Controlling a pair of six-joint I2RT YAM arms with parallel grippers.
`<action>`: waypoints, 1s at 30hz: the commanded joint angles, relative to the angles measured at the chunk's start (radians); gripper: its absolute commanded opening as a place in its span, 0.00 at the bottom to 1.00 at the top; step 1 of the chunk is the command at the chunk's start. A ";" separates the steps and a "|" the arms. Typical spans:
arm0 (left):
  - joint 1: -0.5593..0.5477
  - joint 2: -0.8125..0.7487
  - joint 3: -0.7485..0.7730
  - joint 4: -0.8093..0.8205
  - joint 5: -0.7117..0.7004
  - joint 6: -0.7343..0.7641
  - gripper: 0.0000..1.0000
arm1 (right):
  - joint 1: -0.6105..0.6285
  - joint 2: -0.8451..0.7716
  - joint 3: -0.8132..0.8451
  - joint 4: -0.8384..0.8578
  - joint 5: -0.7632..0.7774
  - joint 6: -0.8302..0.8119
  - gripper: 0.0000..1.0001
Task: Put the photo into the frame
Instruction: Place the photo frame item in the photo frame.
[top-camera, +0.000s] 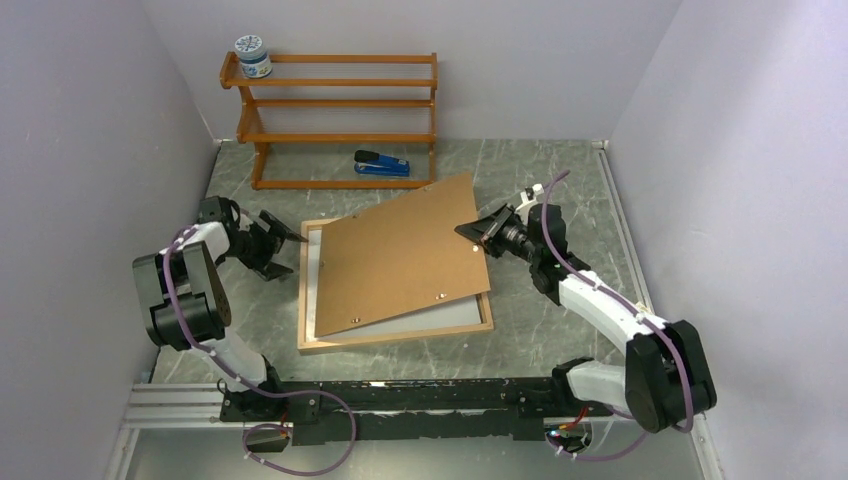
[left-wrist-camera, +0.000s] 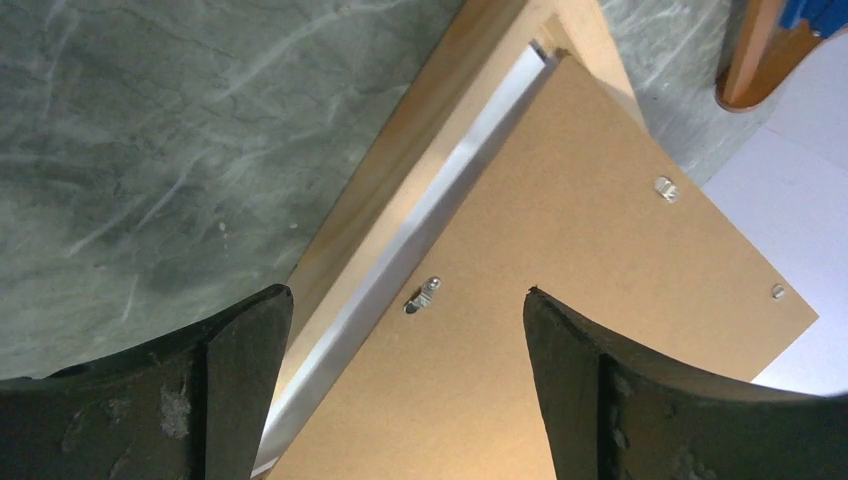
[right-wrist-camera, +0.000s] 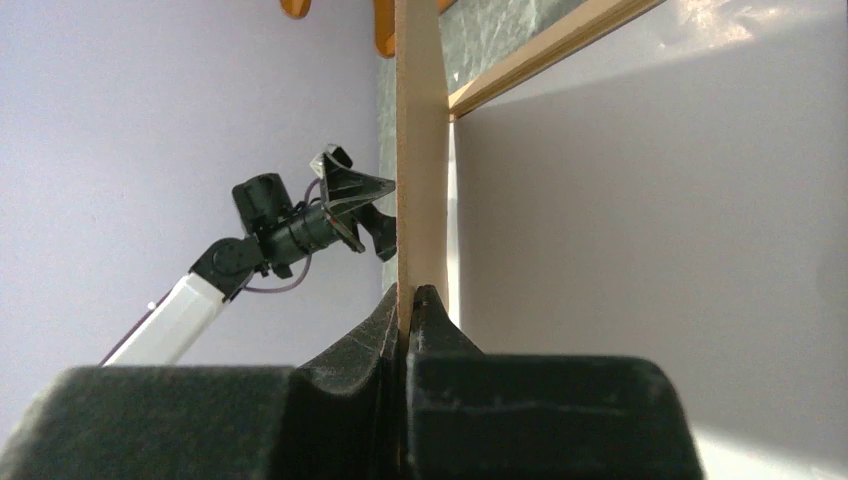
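The light wood frame (top-camera: 400, 337) lies flat mid-table with a pale sheet (top-camera: 440, 318) inside it. No printed photo face shows in any view. A brown backing board (top-camera: 400, 255) lies skewed over the frame, its right edge raised. My right gripper (top-camera: 472, 229) is shut on the middle of that edge; the right wrist view shows the board's edge (right-wrist-camera: 420, 150) pinched in my right gripper (right-wrist-camera: 413, 292). My left gripper (top-camera: 290, 254) is open and empty at the frame's left rail. In the left wrist view the left gripper (left-wrist-camera: 407, 292) hovers over the board (left-wrist-camera: 560, 250) and the frame's rail (left-wrist-camera: 400, 150).
An orange-brown shelf rack (top-camera: 340, 120) stands at the back with a small jar (top-camera: 252, 56) on its top left. A blue stapler (top-camera: 382, 164) lies behind its bottom front bar. Pale walls close in left, back and right.
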 joint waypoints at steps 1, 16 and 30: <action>0.003 0.070 0.044 -0.016 0.029 0.053 0.91 | -0.004 0.050 0.006 0.236 -0.068 0.049 0.00; 0.004 0.232 0.085 0.067 0.211 0.017 0.90 | -0.004 0.232 0.024 0.270 -0.158 -0.027 0.00; 0.004 0.228 0.103 0.038 0.207 0.024 0.89 | -0.004 0.253 0.060 0.049 -0.140 -0.160 0.47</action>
